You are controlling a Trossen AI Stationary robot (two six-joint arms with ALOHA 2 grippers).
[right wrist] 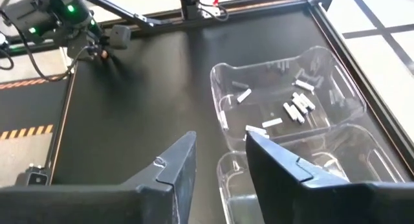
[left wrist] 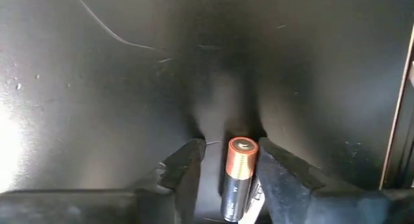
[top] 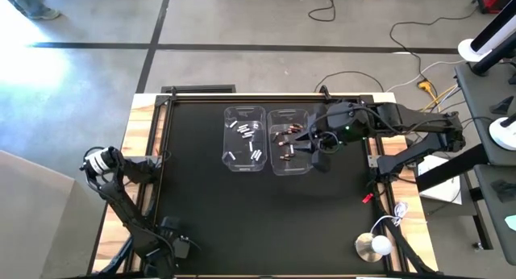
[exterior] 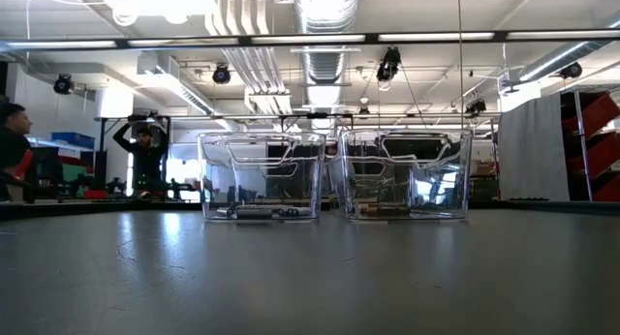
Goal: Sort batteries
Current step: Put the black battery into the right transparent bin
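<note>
Two arms: left gripper low at table edge clasping a battery; right gripper parted over bins.

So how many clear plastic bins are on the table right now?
2. The left bin holds silvery-white batteries; the right bin, touching it, holds dark copper-ended batteries, with the right gripper above it. None seem hidden.
</note>
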